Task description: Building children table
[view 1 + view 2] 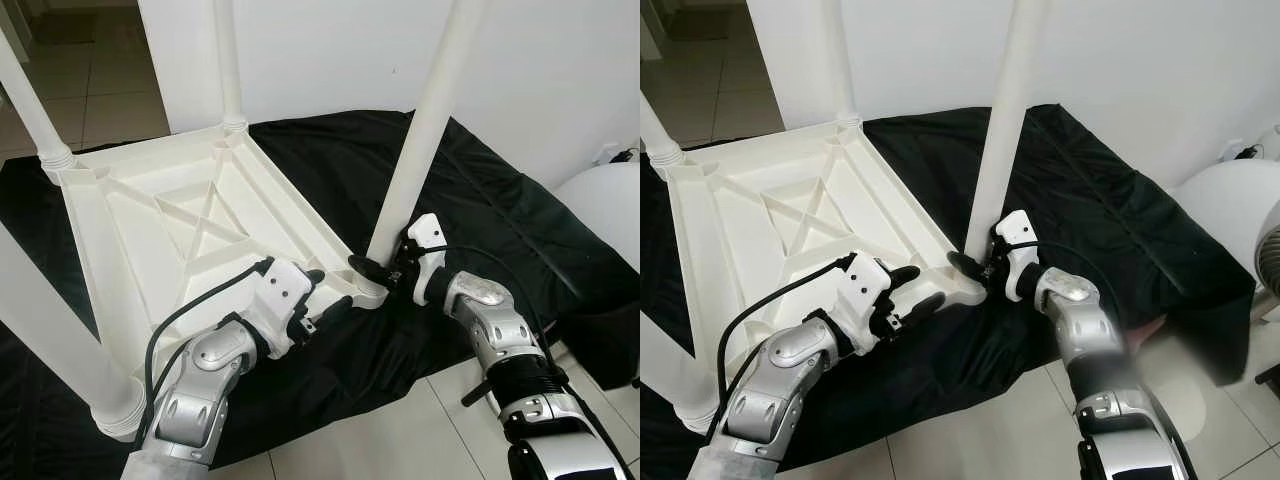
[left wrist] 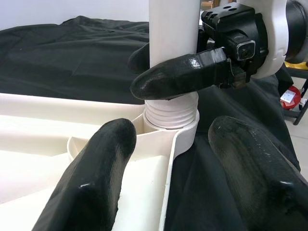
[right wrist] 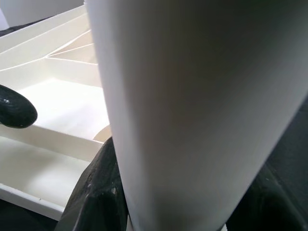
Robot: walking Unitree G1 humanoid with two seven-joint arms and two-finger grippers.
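On black cloth [image 1: 480, 190] over tiled floor [image 1: 400, 440]: white table top [image 1: 190, 230] flipped underside up, three legs already standing in their corners. At near corner, fourth leg [image 1: 425, 130] upright with threaded foot sitting in corner socket [image 2: 168, 132], several threads exposed, so probably not fully home. Right gripper [image 1: 385, 268] pinching leg low down, one finger on each side just above threads. Left gripper [image 1: 335, 300] spread across corner rim, one finger inside frame, one outside on cloth, steadying rather than squeezing. To finish well: keep leg dead vertical, turn in short strokes, regrip low, press corner flat against cloth to stop top spinning. Cross-threading looks like main risk.
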